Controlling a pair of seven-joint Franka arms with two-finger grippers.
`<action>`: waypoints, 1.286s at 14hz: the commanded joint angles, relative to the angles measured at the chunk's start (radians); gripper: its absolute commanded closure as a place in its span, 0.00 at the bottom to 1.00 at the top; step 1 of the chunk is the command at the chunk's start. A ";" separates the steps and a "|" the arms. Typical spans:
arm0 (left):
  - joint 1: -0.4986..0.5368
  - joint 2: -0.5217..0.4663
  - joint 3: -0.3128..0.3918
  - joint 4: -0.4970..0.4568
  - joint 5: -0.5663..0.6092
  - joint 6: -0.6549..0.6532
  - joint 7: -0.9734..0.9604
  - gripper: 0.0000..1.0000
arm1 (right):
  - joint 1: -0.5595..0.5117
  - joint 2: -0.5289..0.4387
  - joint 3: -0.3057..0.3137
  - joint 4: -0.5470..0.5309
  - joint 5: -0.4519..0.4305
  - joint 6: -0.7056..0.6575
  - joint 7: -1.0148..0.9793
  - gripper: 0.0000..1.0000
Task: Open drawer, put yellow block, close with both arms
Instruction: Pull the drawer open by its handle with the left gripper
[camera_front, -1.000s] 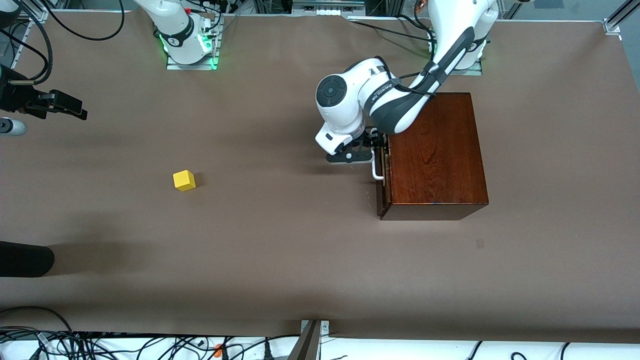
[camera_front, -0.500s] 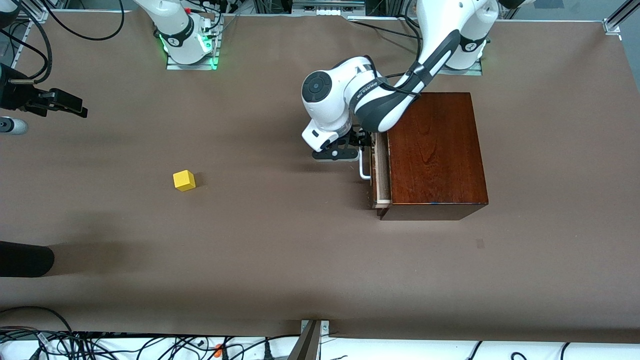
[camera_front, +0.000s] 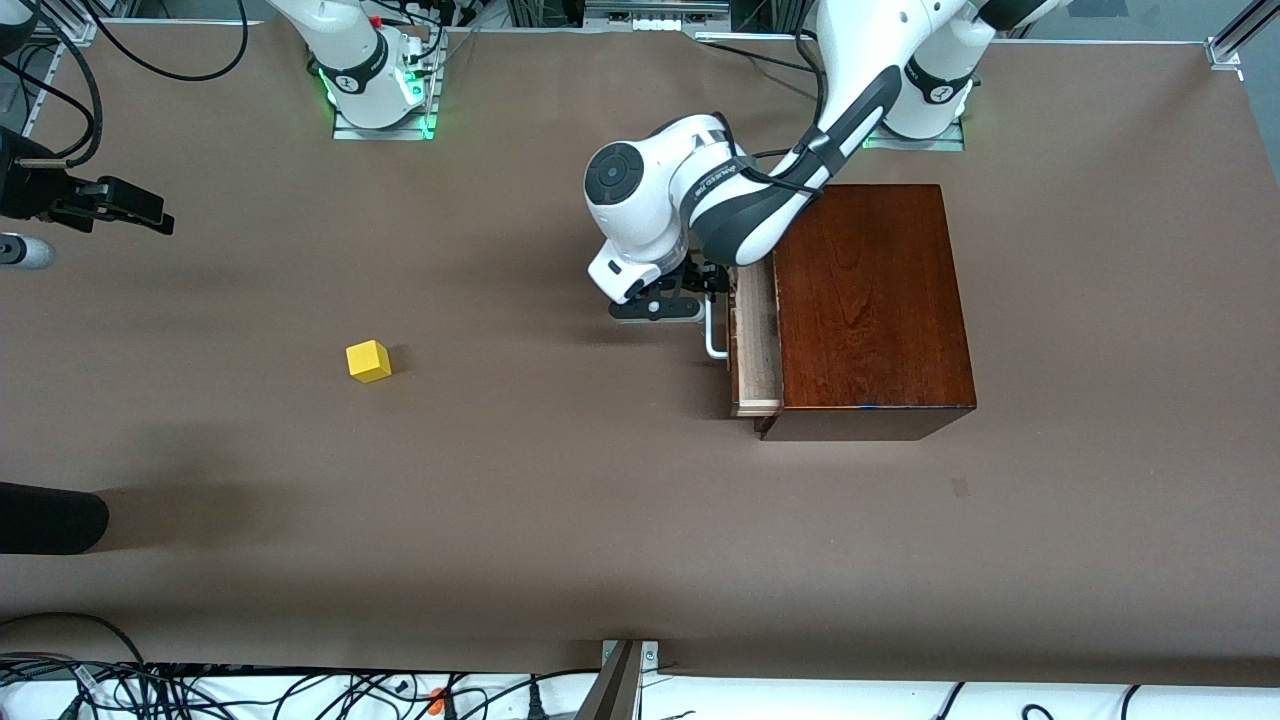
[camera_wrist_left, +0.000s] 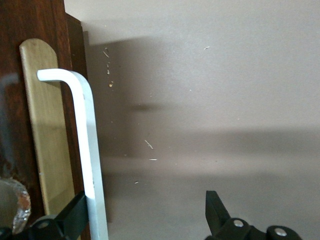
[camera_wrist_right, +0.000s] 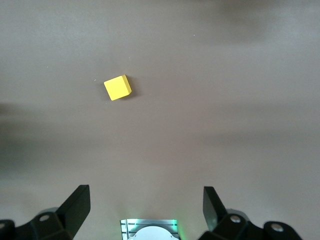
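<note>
The reddish-brown wooden box (camera_front: 865, 300) stands toward the left arm's end of the table. Its drawer (camera_front: 757, 340) is slid partly out and shows its pale wood lining. My left gripper (camera_front: 700, 300) is open at the drawer's white handle (camera_front: 712, 335). In the left wrist view one finger (camera_wrist_left: 75, 212) sits between the handle (camera_wrist_left: 90, 140) and the dark drawer front (camera_wrist_left: 12, 115), and the other stands wide apart from it. The yellow block (camera_front: 368, 361) lies alone on the mat toward the right arm's end. My right gripper (camera_front: 150, 212) is open, empty and high above the mat, with the block (camera_wrist_right: 118, 88) below it.
A dark rounded object (camera_front: 50, 518) juts in at the table's edge toward the right arm's end, nearer to the front camera than the block. The arm bases (camera_front: 375, 90) stand along the top edge. Cables and a metal bracket (camera_front: 625, 680) line the edge nearest the camera.
My left gripper has moved toward the right arm's end with the handle, and the drawer has slid from almost closed to partly open. The block and right gripper have not moved.
</note>
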 joint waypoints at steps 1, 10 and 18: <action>-0.058 0.103 -0.018 0.130 0.000 0.063 -0.030 0.00 | -0.012 -0.014 0.005 -0.011 0.008 -0.009 -0.016 0.00; -0.096 0.129 -0.017 0.180 0.000 0.112 -0.056 0.00 | -0.012 -0.013 0.003 -0.010 0.009 -0.004 -0.016 0.00; -0.099 0.143 -0.018 0.228 -0.001 0.125 -0.059 0.00 | -0.004 0.050 0.001 0.032 0.003 0.001 -0.004 0.00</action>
